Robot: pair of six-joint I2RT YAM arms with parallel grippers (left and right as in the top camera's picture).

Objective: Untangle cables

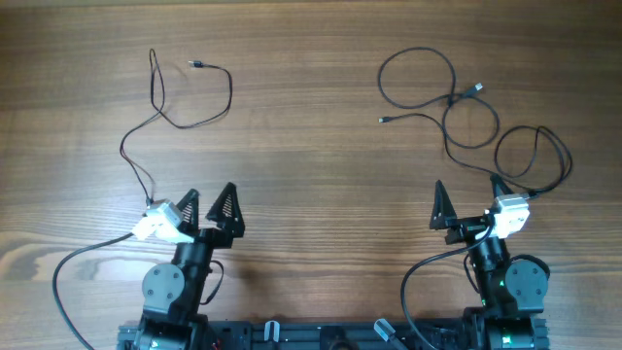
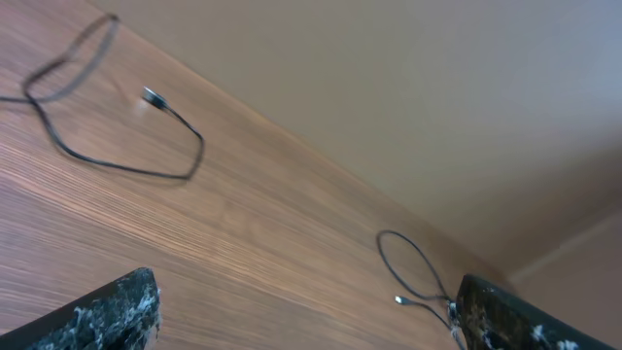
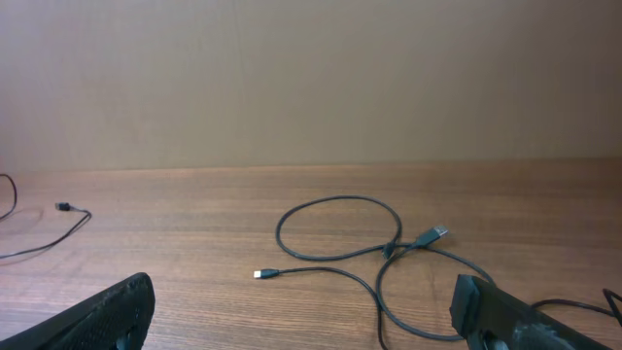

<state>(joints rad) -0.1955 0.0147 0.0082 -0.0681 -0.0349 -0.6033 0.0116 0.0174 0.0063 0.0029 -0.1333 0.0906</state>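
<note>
Though the right end effector (image 1: 469, 192) gapes, cables (image 1: 450, 100) lie ahead, seemingly untouched.

**Where the Cameras Look**

One looks straight down on the whole table (image 1: 311, 175). One rides low on the left claw (image 1: 209, 192), one on the right claw (image 1: 468, 185), both looking across it. All see the looped cables (image 1: 452, 97).

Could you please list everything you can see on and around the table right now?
left cable: one, black, left half of the table, loosely looped
right cables: black, right half, overlapping loops with plug ends; count unclear
table: one, brown wood, under everything
wall: one, beige, behind the table
left gripper: one, black, near edge on the left, open, empty
right gripper: one, black, near edge on the right, open, empty
</note>
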